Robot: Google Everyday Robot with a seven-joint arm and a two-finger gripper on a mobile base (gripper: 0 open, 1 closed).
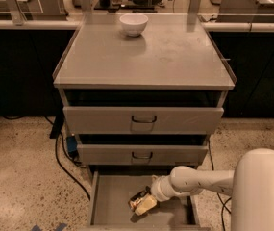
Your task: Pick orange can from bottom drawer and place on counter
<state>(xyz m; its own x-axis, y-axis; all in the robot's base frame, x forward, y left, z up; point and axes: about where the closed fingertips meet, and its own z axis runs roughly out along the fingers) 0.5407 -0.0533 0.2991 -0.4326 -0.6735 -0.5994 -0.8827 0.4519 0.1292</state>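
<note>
The orange can [137,199] lies on its side on the floor of the open bottom drawer [112,196], near the middle. My gripper [145,205] reaches into the drawer from the right on a white arm [194,182] and is right at the can, touching or nearly touching its right side. The counter [165,52] is the broad grey cabinet top above the drawers.
A white bowl [133,24] stands at the back of the counter. Two grey drawers with dark handles [143,120] sit slightly open above the bottom drawer. Black cables [62,153] run over the speckled floor at the left. Dark-fronted long counters stand behind.
</note>
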